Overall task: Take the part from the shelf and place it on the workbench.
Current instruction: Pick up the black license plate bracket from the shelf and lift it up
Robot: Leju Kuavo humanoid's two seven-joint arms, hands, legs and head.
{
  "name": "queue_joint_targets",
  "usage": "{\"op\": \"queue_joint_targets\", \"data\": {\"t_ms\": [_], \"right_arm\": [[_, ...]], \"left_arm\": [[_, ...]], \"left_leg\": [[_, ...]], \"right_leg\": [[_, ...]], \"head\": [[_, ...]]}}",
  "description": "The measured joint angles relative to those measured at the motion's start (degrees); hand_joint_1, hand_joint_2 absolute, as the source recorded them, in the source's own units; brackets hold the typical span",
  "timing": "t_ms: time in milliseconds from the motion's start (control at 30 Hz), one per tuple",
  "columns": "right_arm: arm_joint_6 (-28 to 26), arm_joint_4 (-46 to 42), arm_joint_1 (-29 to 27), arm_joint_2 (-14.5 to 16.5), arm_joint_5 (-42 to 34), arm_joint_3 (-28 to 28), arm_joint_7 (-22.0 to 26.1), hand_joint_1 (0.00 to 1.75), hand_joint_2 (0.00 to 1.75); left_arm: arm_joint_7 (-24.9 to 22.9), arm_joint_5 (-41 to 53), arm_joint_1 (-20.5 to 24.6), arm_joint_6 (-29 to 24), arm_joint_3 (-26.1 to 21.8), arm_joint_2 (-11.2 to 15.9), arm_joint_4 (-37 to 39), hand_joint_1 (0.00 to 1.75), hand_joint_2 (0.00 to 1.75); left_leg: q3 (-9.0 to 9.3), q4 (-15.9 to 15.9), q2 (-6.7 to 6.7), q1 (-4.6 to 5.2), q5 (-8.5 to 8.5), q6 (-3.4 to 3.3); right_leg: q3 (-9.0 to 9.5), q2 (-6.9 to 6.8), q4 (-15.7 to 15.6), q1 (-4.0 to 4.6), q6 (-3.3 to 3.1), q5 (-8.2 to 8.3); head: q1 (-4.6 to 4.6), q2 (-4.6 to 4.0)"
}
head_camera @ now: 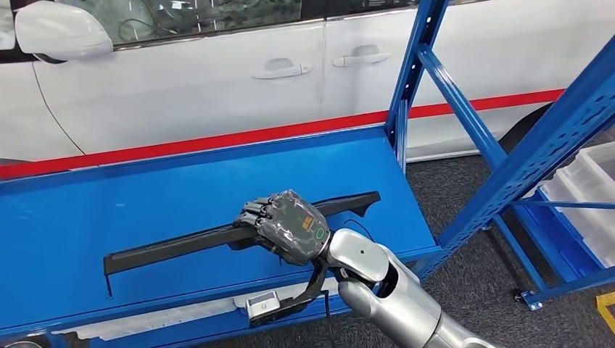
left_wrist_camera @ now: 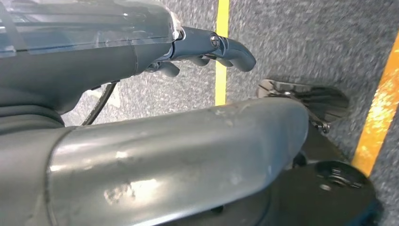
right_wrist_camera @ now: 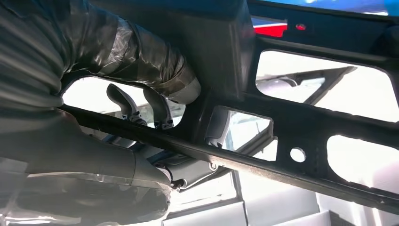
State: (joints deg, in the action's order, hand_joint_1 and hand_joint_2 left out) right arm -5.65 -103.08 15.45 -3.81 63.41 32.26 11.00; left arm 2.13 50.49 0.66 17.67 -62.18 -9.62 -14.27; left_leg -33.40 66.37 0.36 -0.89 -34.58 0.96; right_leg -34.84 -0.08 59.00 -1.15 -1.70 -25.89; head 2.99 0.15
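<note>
A long black plastic part (head_camera: 167, 246) is held lengthwise above the blue shelf (head_camera: 87, 210), from front left to back right. My right hand (head_camera: 286, 225) comes in from the lower right and grips the part near its middle, fingers curled over its far edge. In the right wrist view the part (right_wrist_camera: 291, 122) is a black frame with open windows, and the fingers (right_wrist_camera: 124, 106) and thumb of my right hand (right_wrist_camera: 94, 155) wrap one of its bars. My left hand (left_wrist_camera: 117, 61) hangs over the grey floor with its fingers apart and nothing in it.
A white car (head_camera: 217, 80) with a red stripe stands close behind the shelf. A blue upright post (head_camera: 413, 72) and slanted braces (head_camera: 537, 152) frame the shelf's right end. Clear plastic bins (head_camera: 591, 196) sit low at the right. Yellow lines (left_wrist_camera: 221, 52) mark the floor.
</note>
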Motion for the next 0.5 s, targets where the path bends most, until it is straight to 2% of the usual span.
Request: {"op": "queue_joint_targets", "data": {"t_ms": [33, 67, 100, 133, 233, 267, 300, 367, 400, 433, 500], "right_arm": [[-0.08, -0.09, -0.11, -0.01, -0.03, 0.00, 0.11, 1.75, 1.75], [-0.13, -0.13, -0.27, -0.01, -0.04, 0.00, 0.21, 1.75, 1.75], [-0.19, -0.14, -0.44, -0.02, -0.05, 0.00, 0.32, 1.75, 1.75], [-0.27, -0.15, -0.60, -0.02, -0.05, 0.00, 0.45, 1.75, 1.75], [-0.56, -0.32, -0.82, -0.02, -0.05, 0.00, 0.80, 1.75, 1.75], [-0.62, -0.41, -0.85, -0.02, -0.06, 0.00, 0.87, 1.75, 1.75], [-0.68, -0.49, -0.90, -0.02, -0.07, 0.01, 0.91, 1.75, 1.75], [-0.76, -0.65, -0.97, -0.03, -0.10, 0.01, 0.97, 1.75, 1.75], [-0.78, -0.72, -1.01, -0.04, -0.11, 0.01, 1.03, 1.75, 1.75], [-0.76, -0.78, -1.00, -0.03, -0.09, 0.04, 1.17, 1.75, 1.75], [-0.40, -0.78, -0.87, 0.36, 0.18, 0.41, 1.51, 1.75, 1.75]], "left_arm": [[0.01, 0.04, -0.03, 0.11, 0.00, 0.00, 0.00, 0.00, 0.00], [0.01, 0.09, -0.06, 0.20, 0.00, 0.00, 0.00, 0.00, 0.00], [0.04, 0.16, -0.10, 0.32, 0.00, 0.00, 0.00, 0.00, 0.00], [0.11, 0.22, -0.14, 0.48, 0.00, 0.00, -0.01, 0.00, 0.00], [0.56, 0.35, -0.17, 0.96, 0.00, 0.00, -0.04, 0.00, 0.00], [0.70, 0.36, -0.17, 1.07, 0.00, -0.01, -0.05, 0.00, 0.00], [0.79, 0.37, -0.18, 1.14, 0.00, -0.01, -0.06, 0.00, 0.00], [0.87, 0.39, -0.26, 1.29, 0.00, -0.10, -0.07, 0.00, 0.00], [0.85, 0.38, -0.28, 1.43, -0.01, -0.20, -0.12, 0.00, 0.00], [0.77, 0.25, -0.34, 1.68, -0.03, -0.30, -0.28, 0.00, 0.00], [0.48, -0.56, -0.58, 2.59, -0.30, -0.35, -0.92, 0.00, 0.00]], "left_leg": [[-1.40, 3.75, 0.00, -0.01, -1.98, 0.11], [-2.36, 6.63, 0.00, -0.02, -3.14, 0.15], [-2.43, 7.72, 0.00, -0.01, -3.19, 0.09], [-1.36, 6.44, 0.00, 0.01, -2.09, -0.07], [5.46, -5.14, -0.02, 0.26, 2.39, -0.95], [6.67, -7.65, -0.03, 0.45, 3.09, -1.14], [7.00, -8.74, -0.05, 0.65, 3.28, -1.26], [6.36, -9.10, -0.06, 0.76, 4.30, -1.70], [6.05, -9.40, 0.02, 0.65, 4.89, -2.05], [5.60, -9.70, 0.13, 0.49, 5.65, -2.53], [4.32, -9.99, 0.32, 0.33, 7.08, -3.14]], "right_leg": [[-0.43, -0.03, 0.04, 0.13, -0.20, 0.28], [-0.87, -0.06, 0.10, 0.28, -0.31, 0.57], [-1.31, -0.06, 0.19, 0.43, -0.34, 0.87], [-1.72, -0.05, 0.29, 0.56, -0.32, 1.17], [-2.66, 0.04, 0.54, 0.80, 0.08, 2.14], [-2.80, 0.02, 0.53, 0.82, 0.40, 2.51], [-2.89, -0.01, 0.46, 0.76, 0.77, 2.92], [-3.03, -0.07, 0.11, 0.69, 1.58, 3.77], [-3.28, -0.03, 0.20, 0.65, 1.91, 3.54], [-3.72, 0.01, 1.00, 0.63, 2.18, 2.24], [-5.22, 0.08, 5.91, 0.44, 2.58, -3.24]], "head": [[0.00, 0.00], [0.00, 0.00], [0.00, 0.00], [0.00, 0.00], [0.01, 0.00], [0.01, 0.00], [0.01, 0.00], [0.01, 0.00], [0.01, 0.00], [0.02, 0.00], [0.03, 0.00]]}}
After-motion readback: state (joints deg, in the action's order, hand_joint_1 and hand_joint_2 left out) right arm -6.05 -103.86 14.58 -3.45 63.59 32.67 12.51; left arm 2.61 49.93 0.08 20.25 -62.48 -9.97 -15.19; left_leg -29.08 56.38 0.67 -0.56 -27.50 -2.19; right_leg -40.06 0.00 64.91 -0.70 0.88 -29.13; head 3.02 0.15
